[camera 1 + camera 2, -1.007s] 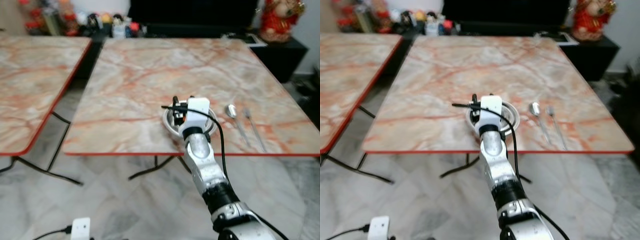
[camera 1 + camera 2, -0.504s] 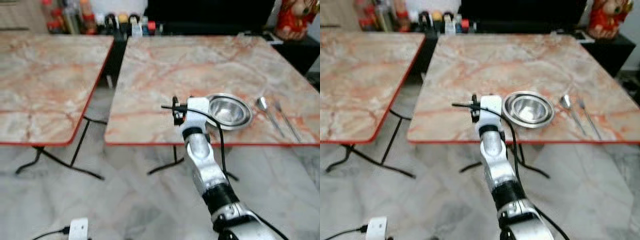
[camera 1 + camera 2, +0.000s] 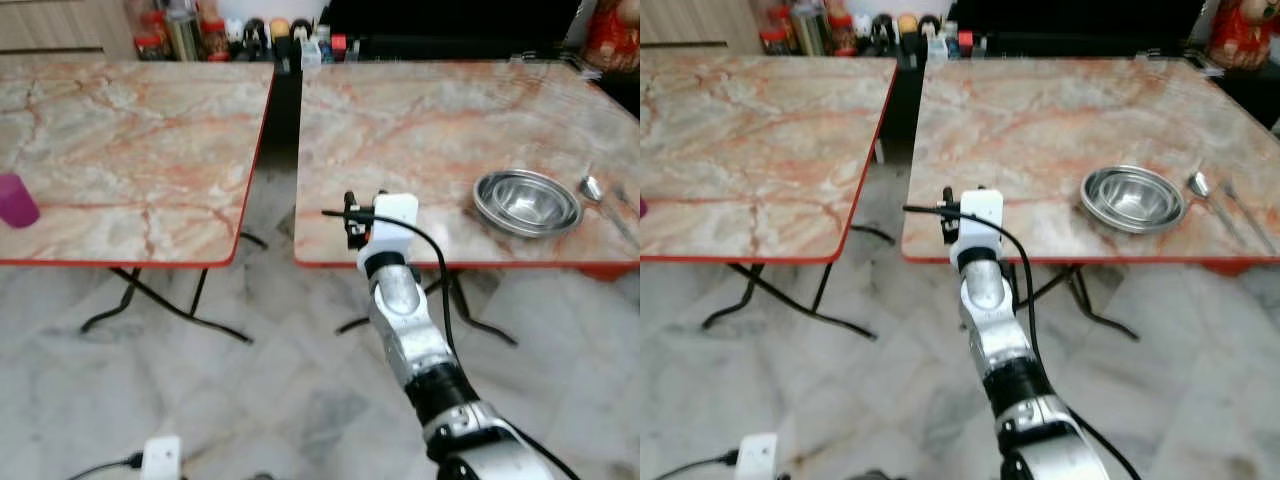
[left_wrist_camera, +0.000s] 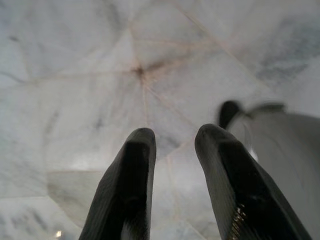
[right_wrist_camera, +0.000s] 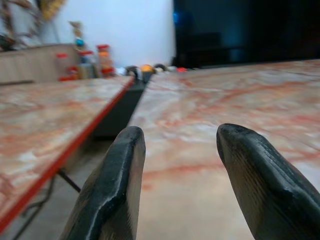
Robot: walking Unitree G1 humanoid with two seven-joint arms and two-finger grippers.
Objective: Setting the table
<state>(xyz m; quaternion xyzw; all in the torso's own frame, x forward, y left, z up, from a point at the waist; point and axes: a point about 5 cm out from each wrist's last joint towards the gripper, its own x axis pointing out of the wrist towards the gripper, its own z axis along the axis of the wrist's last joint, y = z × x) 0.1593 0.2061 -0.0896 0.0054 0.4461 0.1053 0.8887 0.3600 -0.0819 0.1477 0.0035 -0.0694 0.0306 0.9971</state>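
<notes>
Steel bowl sits near the front edge of the right-hand marble table, with a spoon just beside it on its right. The right gripper is raised at the table's front-left edge, well apart from the bowl, fingers spread and holding nothing. The left gripper hangs over the marble floor, fingers parted and empty. A purple cup stands on the left-hand table. Bottles line the far side.

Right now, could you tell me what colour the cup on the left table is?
The cup is magenta-purple, seen best in the left eye view.
</notes>
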